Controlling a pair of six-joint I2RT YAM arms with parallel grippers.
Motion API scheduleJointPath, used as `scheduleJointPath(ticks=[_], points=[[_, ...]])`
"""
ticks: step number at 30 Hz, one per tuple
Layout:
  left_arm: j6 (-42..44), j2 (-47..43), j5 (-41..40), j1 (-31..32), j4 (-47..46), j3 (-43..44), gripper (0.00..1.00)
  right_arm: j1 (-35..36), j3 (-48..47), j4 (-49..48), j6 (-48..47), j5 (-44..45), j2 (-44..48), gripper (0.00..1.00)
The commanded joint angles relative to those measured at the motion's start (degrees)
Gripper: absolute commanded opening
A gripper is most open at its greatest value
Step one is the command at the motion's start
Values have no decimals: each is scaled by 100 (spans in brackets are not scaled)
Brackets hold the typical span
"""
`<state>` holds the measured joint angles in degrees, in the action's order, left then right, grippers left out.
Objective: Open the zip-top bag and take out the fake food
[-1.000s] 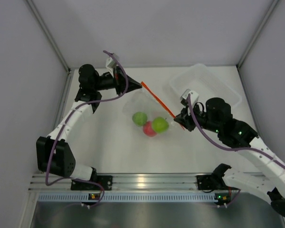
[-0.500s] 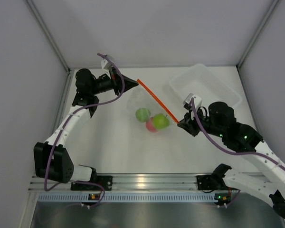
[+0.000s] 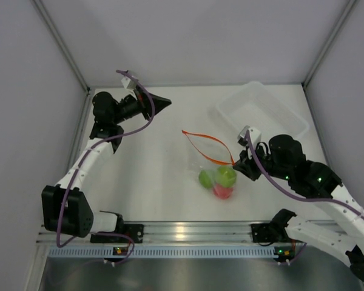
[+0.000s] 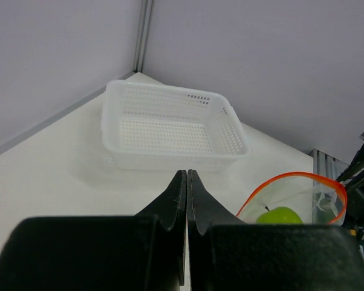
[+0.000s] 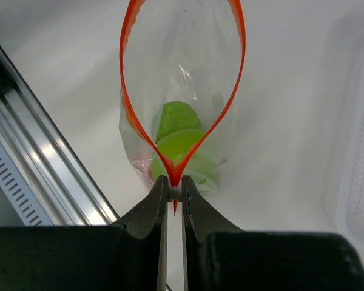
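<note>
The zip-top bag (image 3: 208, 166) hangs with its red-orange zip strip (image 3: 198, 151) spread into an open loop. My right gripper (image 3: 235, 162) is shut on the near end of that strip (image 5: 175, 179), and the bag's mouth (image 5: 188, 73) gapes away from the fingers. The fake food lies inside at the bottom: two lime green balls (image 3: 205, 178) (image 3: 226, 176) and a red one (image 3: 222, 191). My left gripper (image 3: 165, 102) is shut on nothing at the far left, well apart from the bag (image 4: 303, 197); its jaws (image 4: 187, 177) meet flat.
A clear rigid tub (image 3: 261, 112) stands at the far right, behind the right arm; it also shows ahead of the left fingers as the tub (image 4: 170, 127). The aluminium rail (image 3: 182, 233) runs along the near edge.
The left gripper has let go of the strip's far end and drawn back left. The right gripper has carried the bag nearer and rightward, and the strip now forms an open loop.
</note>
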<state>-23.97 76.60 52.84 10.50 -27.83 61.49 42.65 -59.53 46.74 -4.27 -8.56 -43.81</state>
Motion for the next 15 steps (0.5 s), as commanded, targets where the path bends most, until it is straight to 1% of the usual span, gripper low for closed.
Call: scheduleJointPath(ticks=[1,4,5,6,7,8,9,10,11,12,13,14,15], points=[[-380,-101,314,-4,-705,-155,0,68,20,-252,119,91,110,0],[-714,-162,727,39,-802,-182,0,68,-129,-87,50,117,-170,0],[-854,-206,684,135,-802,-182,1,76,-147,-43,41,117,-259,0],[-968,-250,684,180,-802,-216,9,68,-138,-51,41,100,-259,0],[-1065,-285,458,224,-802,-252,24,76,-129,-77,41,74,-286,0],[-1179,-347,307,329,-802,-365,36,68,-121,-147,41,-5,-268,0],[-1259,-495,97,391,-802,-445,65,68,-112,-174,41,-40,-259,0],[-1338,-575,-297,452,-802,-506,69,76,-112,-183,41,-67,-268,0],[-1469,-637,-475,557,-776,-646,73,68,-120,-192,41,-67,-259,0],[-1479,-724,-746,619,-480,-630,87,68,-147,-200,41,-32,-277,0],[-1445,-864,-1401,689,-86,-552,99,68,-173,-192,67,38,-312,0],[-1235,-927,-1826,908,849,-473,98,68,-199,-174,84,143,-330,0],[-1190,-962,-2343,1066,1407,-185,98,68,-234,-183,119,170,-365,0]])
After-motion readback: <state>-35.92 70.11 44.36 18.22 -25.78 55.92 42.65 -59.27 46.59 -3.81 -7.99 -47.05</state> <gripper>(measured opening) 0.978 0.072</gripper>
